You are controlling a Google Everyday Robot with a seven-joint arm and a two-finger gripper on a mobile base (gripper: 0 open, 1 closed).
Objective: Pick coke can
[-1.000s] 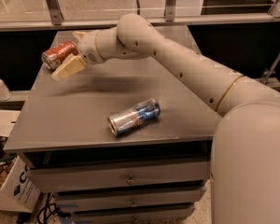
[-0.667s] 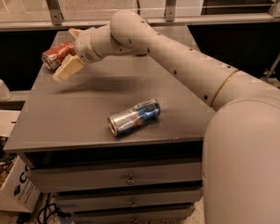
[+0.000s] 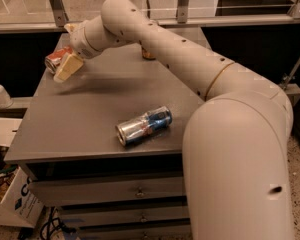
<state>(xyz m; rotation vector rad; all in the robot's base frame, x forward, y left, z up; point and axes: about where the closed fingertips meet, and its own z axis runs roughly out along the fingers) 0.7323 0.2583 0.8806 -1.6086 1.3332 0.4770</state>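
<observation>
coke can [image 3: 54, 60]: one
silver-and-blue can [image 3: 143, 125]: one
brown can [image 3: 148, 54]: one
gripper [image 3: 65, 64]: one, at the coke can, far-left corner of the surface [image 3: 90, 114]

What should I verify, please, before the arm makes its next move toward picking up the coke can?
1. Claw at the right can: ok, the claw sits against the coke can at the far-left corner of the table.
2. Coke can secured in the claw: not yet, the claw is open.
3. Coke can lifted off the table: not yet.
4. Silver-and-blue can out of the way: ok, it lies on its side near the front edge, apart from the claw.
5. Brown can clear of the arm: cannot tell, mostly hidden behind it.
</observation>
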